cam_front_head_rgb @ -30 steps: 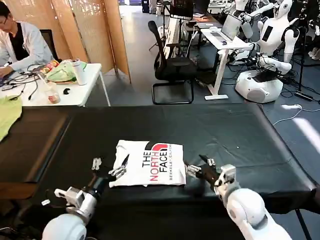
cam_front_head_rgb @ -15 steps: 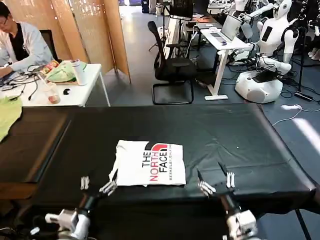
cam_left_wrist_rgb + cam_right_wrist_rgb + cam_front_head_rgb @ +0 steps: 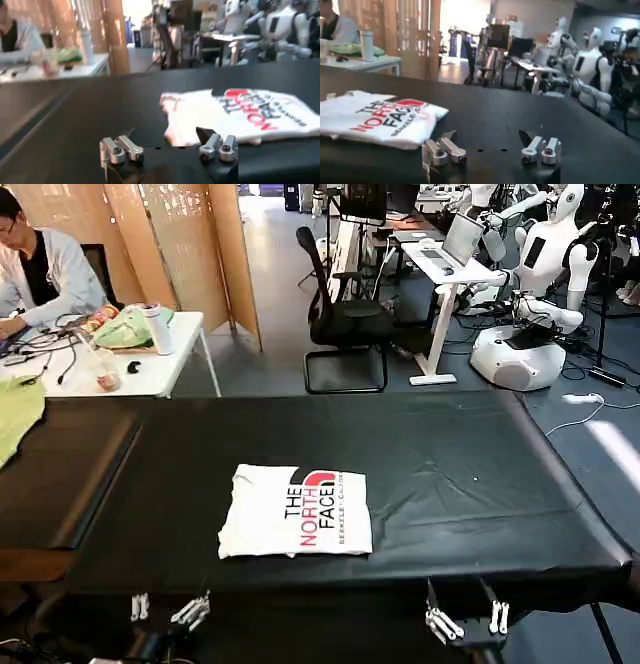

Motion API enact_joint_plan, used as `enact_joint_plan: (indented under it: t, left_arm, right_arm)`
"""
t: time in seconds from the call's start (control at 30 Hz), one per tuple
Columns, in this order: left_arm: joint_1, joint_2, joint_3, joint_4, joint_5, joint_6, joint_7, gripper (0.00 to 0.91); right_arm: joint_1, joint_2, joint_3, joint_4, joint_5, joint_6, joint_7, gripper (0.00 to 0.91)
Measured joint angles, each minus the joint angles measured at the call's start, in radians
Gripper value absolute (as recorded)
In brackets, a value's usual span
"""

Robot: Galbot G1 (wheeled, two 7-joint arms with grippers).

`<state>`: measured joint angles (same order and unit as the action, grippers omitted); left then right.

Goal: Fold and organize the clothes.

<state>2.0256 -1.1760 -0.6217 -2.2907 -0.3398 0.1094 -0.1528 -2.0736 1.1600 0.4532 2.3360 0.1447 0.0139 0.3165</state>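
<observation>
Both grippers, left (image 3: pixel 165 609) and right (image 3: pixel 467 621), gape empty below the folded white printed T-shirt (image 3: pixel 295 511) on the black table (image 3: pixel 450 454).

Premises: a robotics laboratory in an open-plan office. Far right, several white humanoid robots (image 3: pixel 545 244) stand among floor cables. A black office chair (image 3: pixel 345 314) and a white desk with a laptop (image 3: pixel 462 239) occupy the middle distance. Far left, a cluttered white table (image 3: pixel 140 369) adjoins wooden perforated screens (image 3: pixel 190 244). A black-covered worktable (image 3: pixel 450 454) lies near.
</observation>
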Motion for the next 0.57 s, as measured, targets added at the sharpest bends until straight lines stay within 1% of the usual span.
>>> enact_joint_plan:
  t: [0.2,0.57]
  left_arm:
    - [0.045,0.004,-0.037,-0.013,-0.01,-0.002,0.014,0.878]
    - [0.057,0.007,-0.049,-0.021,-0.01,0.009,0.02,0.878]
  right_arm:
    - [-0.036,0.001,-0.01,0.014,-0.001,-0.004,0.006,0.878]
    - [-0.047,0.002,-0.011,0.016,-0.002,-0.004,0.005,0.878]
